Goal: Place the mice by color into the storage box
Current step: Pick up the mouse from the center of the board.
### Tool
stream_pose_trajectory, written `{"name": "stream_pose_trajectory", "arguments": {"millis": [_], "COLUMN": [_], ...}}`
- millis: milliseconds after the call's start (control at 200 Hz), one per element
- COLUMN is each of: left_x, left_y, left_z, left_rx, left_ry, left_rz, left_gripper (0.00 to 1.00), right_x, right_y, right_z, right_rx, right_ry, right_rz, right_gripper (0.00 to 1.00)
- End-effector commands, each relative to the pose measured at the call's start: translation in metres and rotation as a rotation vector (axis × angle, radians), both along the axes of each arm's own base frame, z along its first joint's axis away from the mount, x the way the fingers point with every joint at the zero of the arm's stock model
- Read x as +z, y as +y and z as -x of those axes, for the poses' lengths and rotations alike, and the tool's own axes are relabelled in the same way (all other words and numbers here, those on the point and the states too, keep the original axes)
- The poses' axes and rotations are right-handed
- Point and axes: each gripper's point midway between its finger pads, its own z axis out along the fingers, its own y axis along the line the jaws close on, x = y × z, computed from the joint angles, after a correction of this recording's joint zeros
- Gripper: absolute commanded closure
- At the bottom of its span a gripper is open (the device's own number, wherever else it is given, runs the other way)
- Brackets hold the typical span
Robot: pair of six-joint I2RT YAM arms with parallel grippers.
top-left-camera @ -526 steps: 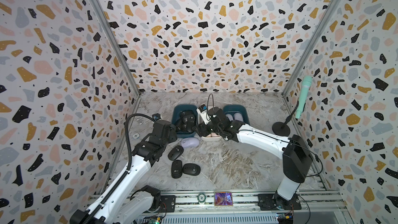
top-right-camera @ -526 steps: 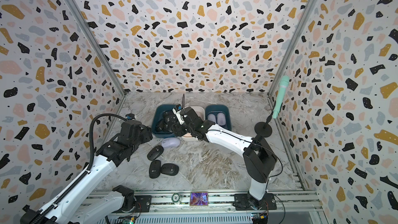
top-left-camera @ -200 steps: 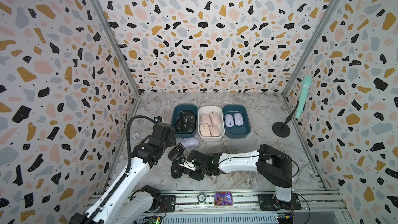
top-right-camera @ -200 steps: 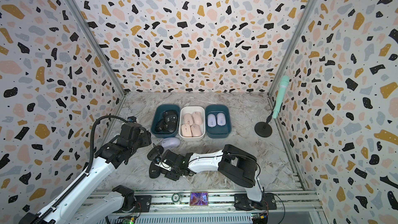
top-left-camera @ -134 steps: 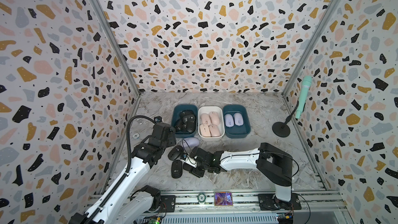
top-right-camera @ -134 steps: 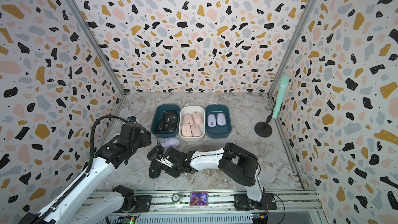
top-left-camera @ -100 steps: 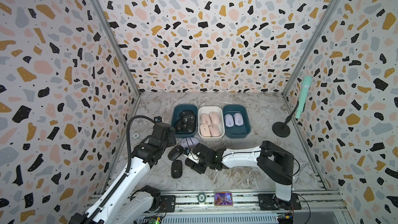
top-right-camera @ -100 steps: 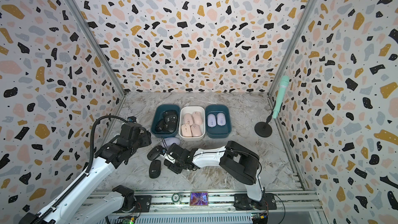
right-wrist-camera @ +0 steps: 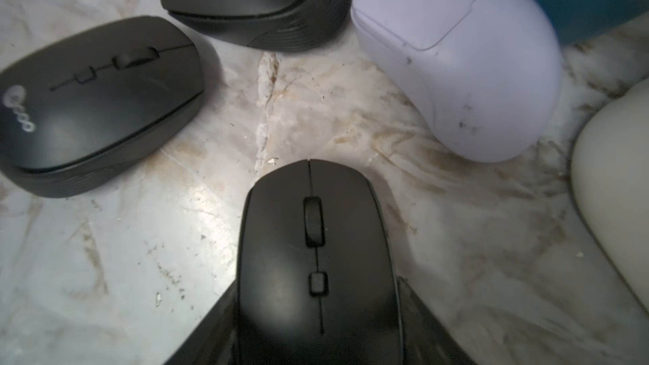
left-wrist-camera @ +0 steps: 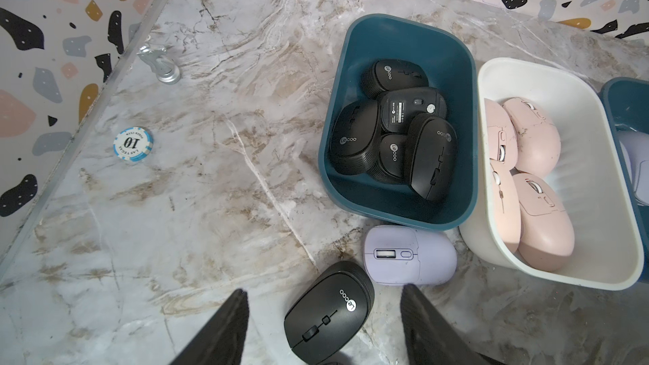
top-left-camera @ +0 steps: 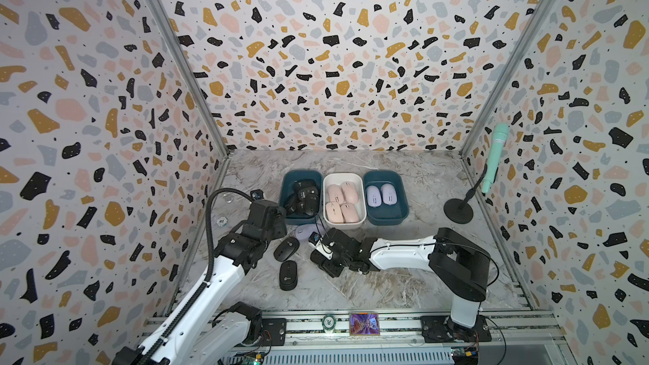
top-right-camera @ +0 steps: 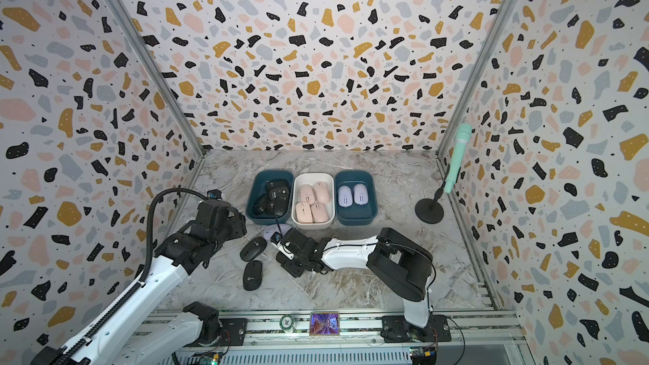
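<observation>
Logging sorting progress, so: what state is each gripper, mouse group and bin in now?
left gripper: open, empty
right gripper: shut on held black mouse
loose black mice: two, on table, unsorted
loose lavender mouse: on table, unsorted
left teal bin: holds sorted black mice
white bin: holds four pink mice
right teal bin: holds two lavender mice

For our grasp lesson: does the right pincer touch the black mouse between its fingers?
Touching: in the right wrist view, the right pincer hugs both flanks of the black mouse.
</observation>
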Motion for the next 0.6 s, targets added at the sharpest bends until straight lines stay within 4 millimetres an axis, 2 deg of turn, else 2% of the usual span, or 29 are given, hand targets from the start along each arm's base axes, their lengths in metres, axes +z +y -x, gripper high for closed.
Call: {"name": "stream_pose_trajectory", "arguments": {"millis": [0,370,591], "left_x": [0.007,0.017,0.018], "left_y": [0.004,0.006,0.005], "left_z": [-0.002,-0.003,-0.003], "left_rx": [0.028,0.037,0.042], "left_ry": [-0.028,-0.052,-0.062], "left_rz": [0.002,0.007,0.017], "left_gripper": [0.32,0.32,0.32], "right_x": [0.036,0.104,0.143], "right_y": [0.002,0.008,0.023], "right_z": [-0.003,-0.02,-0.056], "right_rx": [-0.018,-0.053,-0.104], "right_ry": [-0.012,-0.04,-0.063], "right_rz": [-0.075,-0.222,-0.359], "right_gripper": [0.46,0.46,0.45]}}
